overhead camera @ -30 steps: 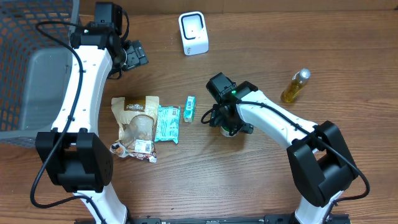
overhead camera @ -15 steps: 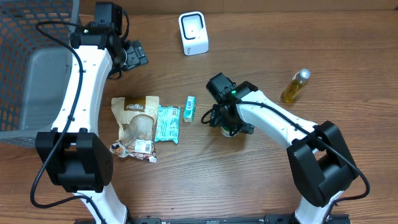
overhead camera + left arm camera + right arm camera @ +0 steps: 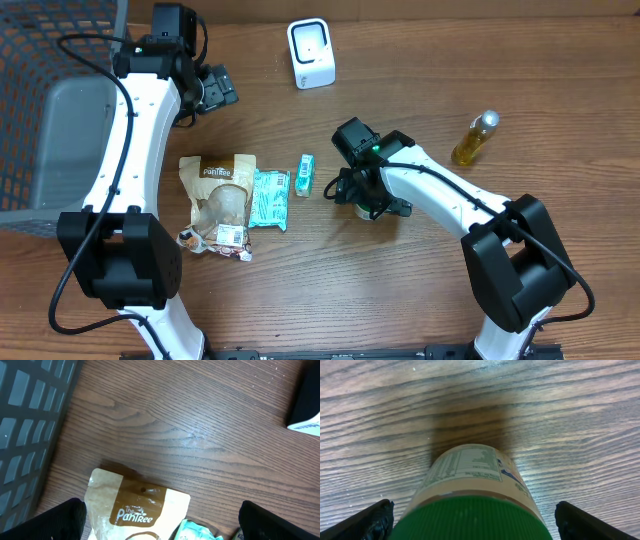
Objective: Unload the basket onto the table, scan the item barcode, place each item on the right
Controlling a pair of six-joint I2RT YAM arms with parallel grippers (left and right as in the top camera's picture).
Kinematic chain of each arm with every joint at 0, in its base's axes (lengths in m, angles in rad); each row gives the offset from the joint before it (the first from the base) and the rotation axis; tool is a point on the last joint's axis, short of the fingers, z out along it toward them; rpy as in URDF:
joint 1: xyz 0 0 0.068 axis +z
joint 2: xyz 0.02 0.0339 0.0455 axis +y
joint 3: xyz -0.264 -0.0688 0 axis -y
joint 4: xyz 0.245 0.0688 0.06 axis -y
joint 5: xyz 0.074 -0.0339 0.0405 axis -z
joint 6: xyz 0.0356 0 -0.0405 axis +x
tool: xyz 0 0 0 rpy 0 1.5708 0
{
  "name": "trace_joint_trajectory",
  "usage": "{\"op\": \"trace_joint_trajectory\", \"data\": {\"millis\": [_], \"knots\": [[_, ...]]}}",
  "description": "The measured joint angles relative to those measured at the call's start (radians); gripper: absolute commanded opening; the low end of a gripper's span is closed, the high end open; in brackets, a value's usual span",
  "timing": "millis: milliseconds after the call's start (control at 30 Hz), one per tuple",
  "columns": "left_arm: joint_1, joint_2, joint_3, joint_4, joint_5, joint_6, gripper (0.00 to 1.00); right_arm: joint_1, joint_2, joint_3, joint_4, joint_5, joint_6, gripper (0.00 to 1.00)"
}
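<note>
Two arms work one wooden table (image 3: 560, 60). My right gripper (image 3: 368, 205) hangs straight over an upright jar (image 3: 470, 470) with a green lid (image 3: 470, 520). Its jaws are spread wide and released, with one finger (image 3: 370, 520) on each side of the lid; whether they brush the lid I cannot tell. The jar stands on the wood a little right of centre, near a small green box (image 3: 305, 173) to its left. The white scanner (image 3: 311, 53) stands well apart on the far side. My left gripper (image 3: 218, 88) hovers at far left, jaws apart and holding nothing, near the grey basket (image 3: 40, 60). Nearer than it lie a brown PanTree pouch (image 3: 222, 195) and a teal packet (image 3: 268, 198), side by side. A yellow bottle (image 3: 475, 138) sits at right.
</note>
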Motion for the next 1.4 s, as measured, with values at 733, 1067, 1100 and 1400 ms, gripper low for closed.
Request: {"op": "trace_joint_trajectory", "data": {"millis": [733,1067,1100,1400], "knots": [[0.0,0.0,0.0,0.0,0.0,0.0,1.0,0.0,0.0,0.0,0.002,0.0,-0.001,0.9],[0.0,0.0,0.0,0.0,0.0,0.0,1.0,0.0,0.0,0.0,0.003,0.0,0.0,0.91],[0.0,0.0,0.0,0.0,0.0,0.0,1.0,0.0,0.0,0.0,0.002,0.0,0.0,0.91],[0.0,0.0,0.0,0.0,0.0,0.0,1.0,0.0,0.0,0.0,0.003,0.0,0.0,0.91]]}}
